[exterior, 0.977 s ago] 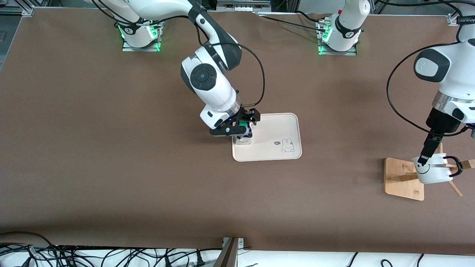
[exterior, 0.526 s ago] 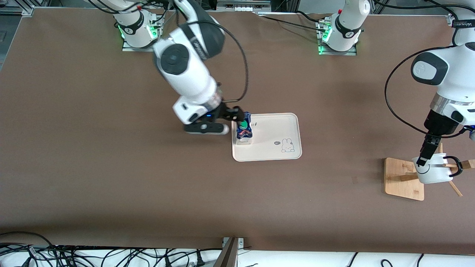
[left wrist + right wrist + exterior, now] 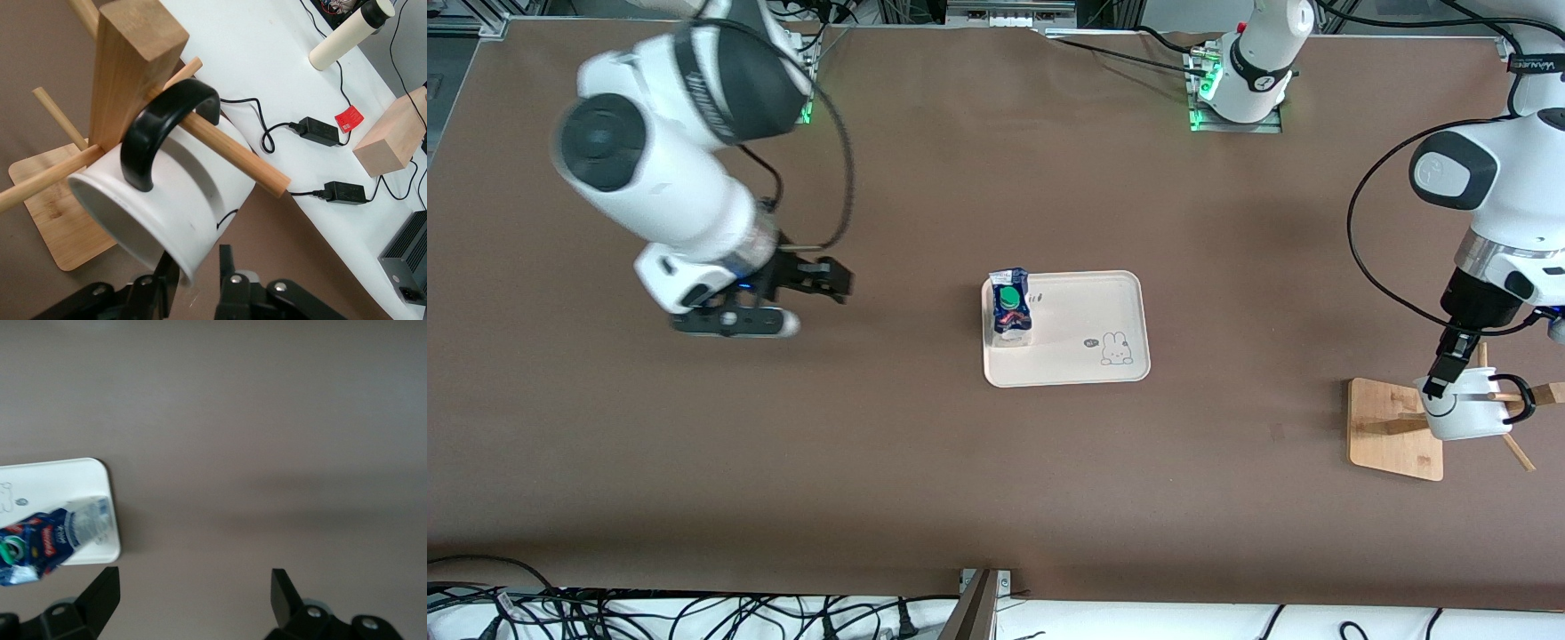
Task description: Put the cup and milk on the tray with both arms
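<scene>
The milk [image 3: 1011, 307] stands upright on the tray [image 3: 1089, 307], at the tray's corner toward the right arm's end. My right gripper [image 3: 831, 280] is open and empty over bare table, well clear of the tray; its wrist view shows the milk [image 3: 40, 543], the tray [image 3: 60, 483] and the gripper [image 3: 193, 580]. The cup [image 3: 1467, 418] hangs on its side by its black handle on a peg of the wooden stand [image 3: 1392, 427]. My left gripper [image 3: 1436, 387] is at the cup's rim. In the left wrist view the gripper [image 3: 197, 267] straddles the cup [image 3: 180, 200] wall, narrowly open.
The wooden stand [image 3: 130, 60] has several pegs around the cup. Off the table's edge by the stand lies a white surface with cables and power bricks [image 3: 319, 130] and a wood block [image 3: 393, 137]. Cables lie along the edge nearest the front camera.
My right gripper rose from the milk on the tray and drew far back toward the right arm's end of the table. My left gripper shifted only slightly at the cup.
</scene>
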Action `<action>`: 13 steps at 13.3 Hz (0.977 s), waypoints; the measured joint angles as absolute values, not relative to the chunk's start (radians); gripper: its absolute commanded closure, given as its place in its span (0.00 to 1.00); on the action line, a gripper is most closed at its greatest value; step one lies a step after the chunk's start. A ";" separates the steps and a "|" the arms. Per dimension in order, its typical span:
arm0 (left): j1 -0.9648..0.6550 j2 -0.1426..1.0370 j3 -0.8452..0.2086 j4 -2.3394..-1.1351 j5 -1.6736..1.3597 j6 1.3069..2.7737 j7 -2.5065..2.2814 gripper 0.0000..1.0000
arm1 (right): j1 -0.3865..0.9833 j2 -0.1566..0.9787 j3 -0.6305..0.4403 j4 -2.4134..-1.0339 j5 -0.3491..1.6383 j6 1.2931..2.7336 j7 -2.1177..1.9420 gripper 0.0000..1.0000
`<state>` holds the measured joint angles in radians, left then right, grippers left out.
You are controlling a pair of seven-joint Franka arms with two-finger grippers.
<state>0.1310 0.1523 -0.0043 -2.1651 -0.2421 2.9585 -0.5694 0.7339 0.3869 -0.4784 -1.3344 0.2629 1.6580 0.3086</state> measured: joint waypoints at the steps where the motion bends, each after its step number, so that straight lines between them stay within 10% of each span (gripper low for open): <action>1: 0.131 0.152 -0.004 -2.165 -0.242 2.959 -0.569 0.85 | 0.734 0.361 -0.504 -1.356 0.263 1.634 0.283 0.00; 8: 0.126 0.153 -0.013 -2.143 -0.242 2.971 -0.569 0.96 | 0.701 0.188 -0.615 -1.467 0.138 1.496 0.077 0.00; 13: 0.125 0.153 -0.016 -2.143 -0.242 2.968 -0.537 1.00 | 0.285 0.047 -0.243 -1.611 0.022 1.537 -0.030 0.00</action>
